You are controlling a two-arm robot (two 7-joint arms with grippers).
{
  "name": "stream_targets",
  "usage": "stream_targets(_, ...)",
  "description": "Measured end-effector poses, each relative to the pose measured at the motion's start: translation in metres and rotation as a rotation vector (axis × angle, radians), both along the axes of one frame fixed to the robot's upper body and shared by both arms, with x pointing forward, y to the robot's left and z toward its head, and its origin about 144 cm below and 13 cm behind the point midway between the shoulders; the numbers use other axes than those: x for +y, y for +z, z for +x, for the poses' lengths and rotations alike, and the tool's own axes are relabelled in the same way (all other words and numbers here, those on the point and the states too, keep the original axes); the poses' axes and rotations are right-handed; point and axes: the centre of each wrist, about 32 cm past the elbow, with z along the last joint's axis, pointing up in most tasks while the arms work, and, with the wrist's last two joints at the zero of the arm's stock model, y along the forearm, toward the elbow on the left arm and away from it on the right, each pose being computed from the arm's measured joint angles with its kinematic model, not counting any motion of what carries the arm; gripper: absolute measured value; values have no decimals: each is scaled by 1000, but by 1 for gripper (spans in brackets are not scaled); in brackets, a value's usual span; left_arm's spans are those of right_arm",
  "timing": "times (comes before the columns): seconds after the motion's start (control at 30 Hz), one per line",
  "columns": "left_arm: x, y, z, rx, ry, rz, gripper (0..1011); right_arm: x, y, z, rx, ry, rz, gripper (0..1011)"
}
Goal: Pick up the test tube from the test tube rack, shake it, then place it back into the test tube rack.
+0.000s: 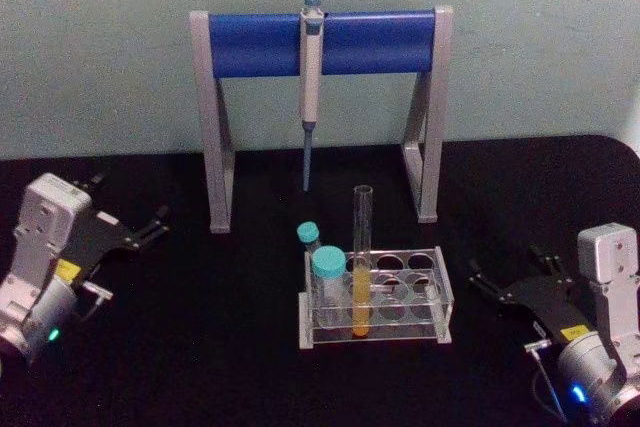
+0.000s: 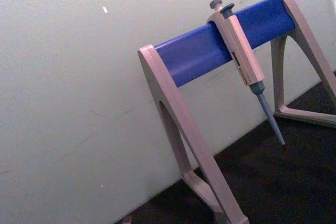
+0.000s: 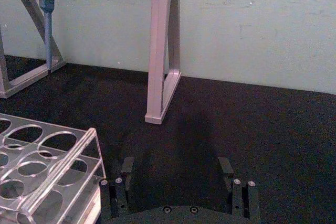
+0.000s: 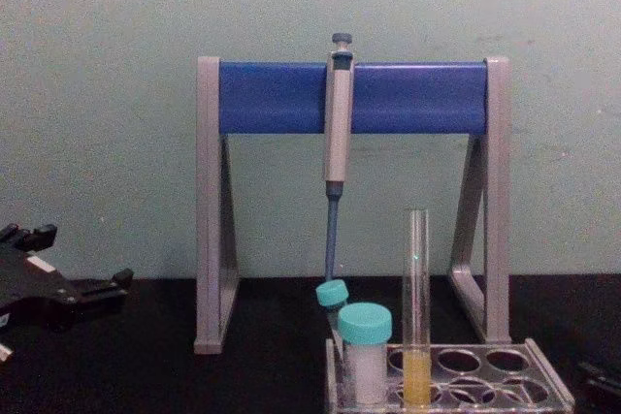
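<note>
tube in its rack, both grippers waiting apart

black tabletop point(image 1: 200, 347) runs back to a pale green wall, and everything stands on it. near the middle sits the test tube rack point(image 1: 440, 297), a low clear plastic frame with rows of round holes in its top plate. the test tube point(image 1: 362, 247) stands upright in a hole on the rack's left half, in the front row, its open mouth well above the top plate and yellow-orange liquid filling its lower part. just to its left, at the rack's left end, stand two short teal-capped vials point(image 1: 328, 267), one in front of the other; the chest view shows the nearer one upright and the farther one leaning.

behind the rack stands the pipette stand point(image 1: 320, 42), grey legs joined by a blue crossbar, with a grey pipette point(image 1: 311, 87) hanging from the bar, tip down and clear of the table.

the left gripper point(image 1: 150, 229) rests low at the left of the table, well apart from the rack, its black fingers spread and holding nothing. the right gripper point(image 1: 510, 277) rests low at the right, near the rack's right end but not touching it; in the right wrist view its two fingers point(image 3: 127, 167) stand wide apart over bare black surface, with the rack's corner just beside them.
</note>
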Motion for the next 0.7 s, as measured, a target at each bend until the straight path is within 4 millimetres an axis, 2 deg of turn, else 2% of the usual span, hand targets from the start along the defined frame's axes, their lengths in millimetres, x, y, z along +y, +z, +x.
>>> stream_targets(0.7, 0, 0, 0, 0, 0, 0, 1001, 0, 1, 0, -4, 0, 0, 1000)
